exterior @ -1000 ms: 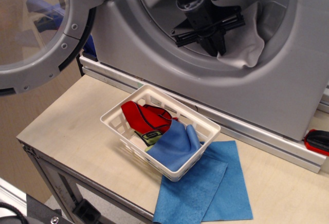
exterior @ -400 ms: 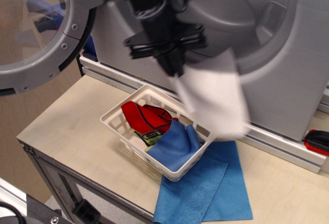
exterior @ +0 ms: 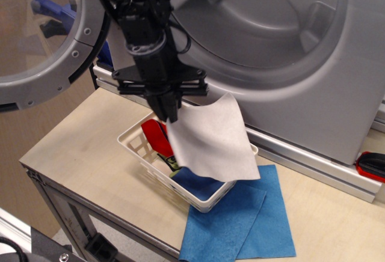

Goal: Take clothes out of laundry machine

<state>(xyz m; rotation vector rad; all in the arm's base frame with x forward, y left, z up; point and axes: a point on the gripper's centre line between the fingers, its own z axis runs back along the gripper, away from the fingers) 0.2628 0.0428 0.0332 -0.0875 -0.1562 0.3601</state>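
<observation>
My gripper (exterior: 169, 116) is shut on a corner of the pale grey-white cloth (exterior: 210, 142). The cloth hangs from it over the white plastic basket (exterior: 135, 143) and hides most of what lies inside. The gripper is outside the laundry machine (exterior: 313, 88), in front of its lower left rim. The drum opening (exterior: 258, 21) shows no clothes. The round clear-window door (exterior: 42, 39) stands swung open at the left.
The basket holds a red garment (exterior: 155, 136) and a blue cloth (exterior: 198, 185). A blue cloth (exterior: 246, 220) lies flat on the wooden table (exterior: 84, 154) under the basket's right side. A red and black object (exterior: 373, 166) lies at the right edge. The table's front edge is near.
The gripper has pulled the pale cloth out of the drum and moved left and forward with it. The cloth now hangs over the basket.
</observation>
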